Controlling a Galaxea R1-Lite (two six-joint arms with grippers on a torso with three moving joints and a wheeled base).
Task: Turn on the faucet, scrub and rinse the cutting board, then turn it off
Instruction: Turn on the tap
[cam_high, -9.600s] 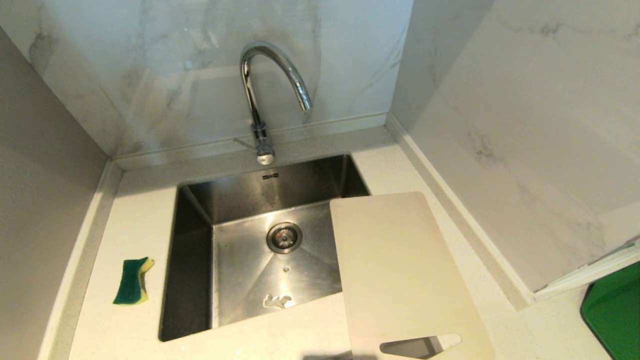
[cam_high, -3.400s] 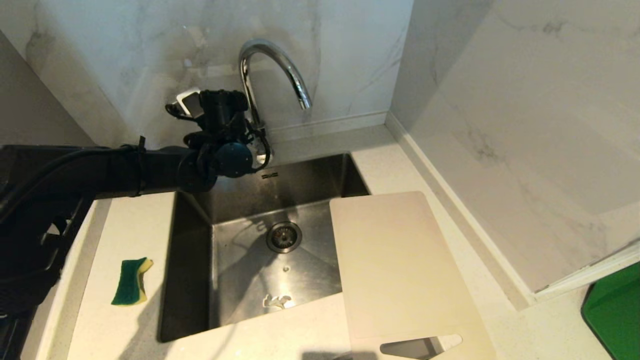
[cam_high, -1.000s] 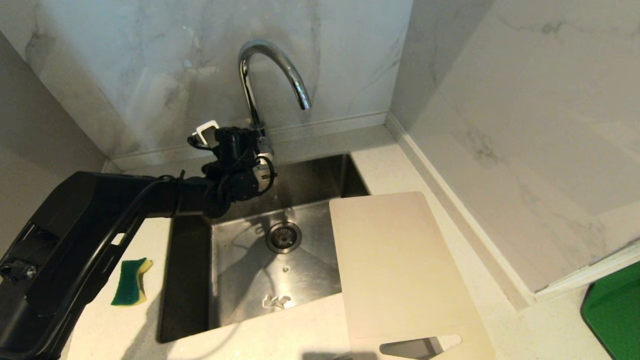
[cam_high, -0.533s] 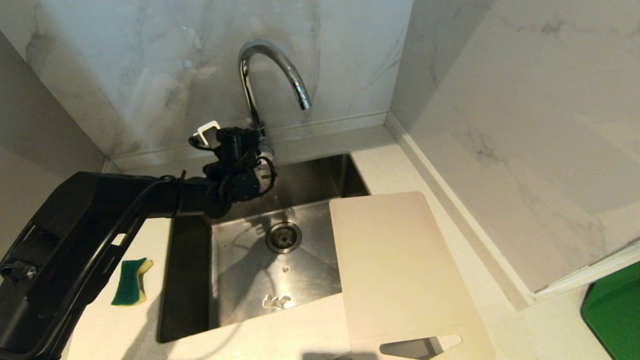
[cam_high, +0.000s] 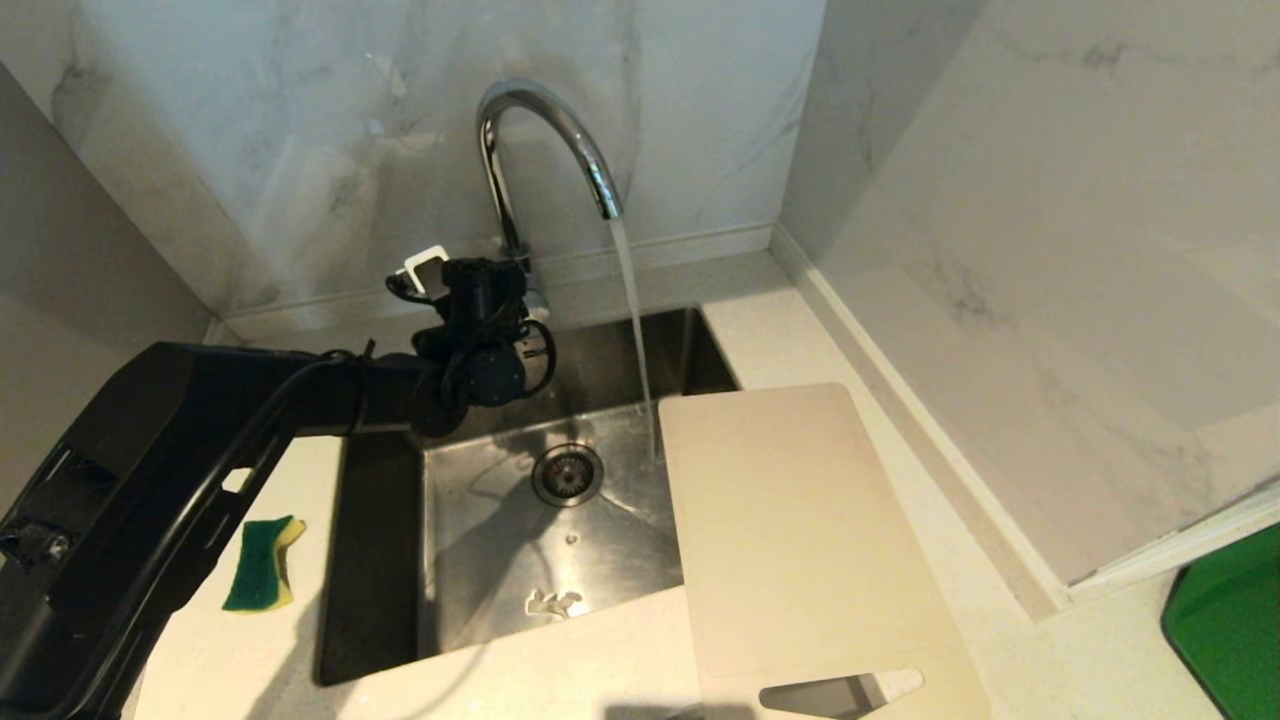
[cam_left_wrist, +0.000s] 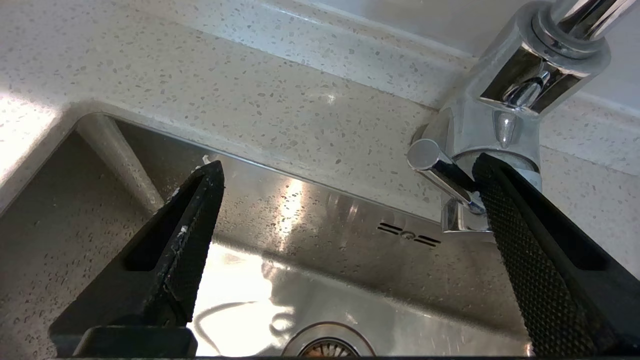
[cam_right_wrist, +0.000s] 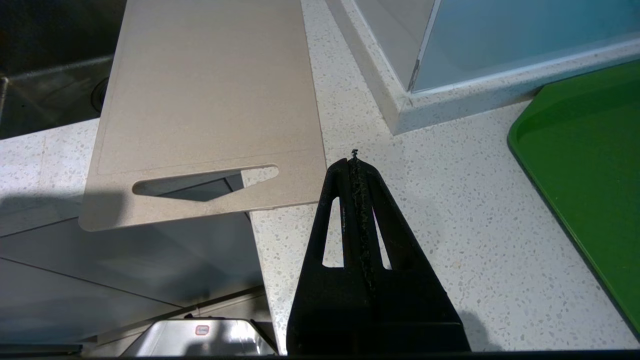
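Note:
The chrome gooseneck faucet (cam_high: 540, 110) stands behind the sink, and water (cam_high: 632, 320) runs from its spout into the basin beside the board's left edge. My left gripper (cam_high: 492, 298) is at the faucet's base. In the left wrist view the left gripper (cam_left_wrist: 350, 165) is open wide, and one of its fingers (cam_left_wrist: 520, 235) rests against the thin side lever (cam_left_wrist: 440, 172). The cream cutting board (cam_high: 800, 540) lies flat across the sink's right rim, slot handle toward me. My right gripper (cam_right_wrist: 354, 162) is shut and empty over the counter just right of the board's (cam_right_wrist: 210, 90) handle end.
A green-and-yellow sponge (cam_high: 262, 562) lies on the counter left of the steel sink (cam_high: 380, 520). The drain (cam_high: 568, 474) is in the basin's middle. Marble walls close the back and right. A green tray (cam_high: 1230, 620) sits at the far right.
Water has started running from the spout in the last half second. The left gripper, which came in to the faucet's base earlier, has edged slightly to the right at the lever.

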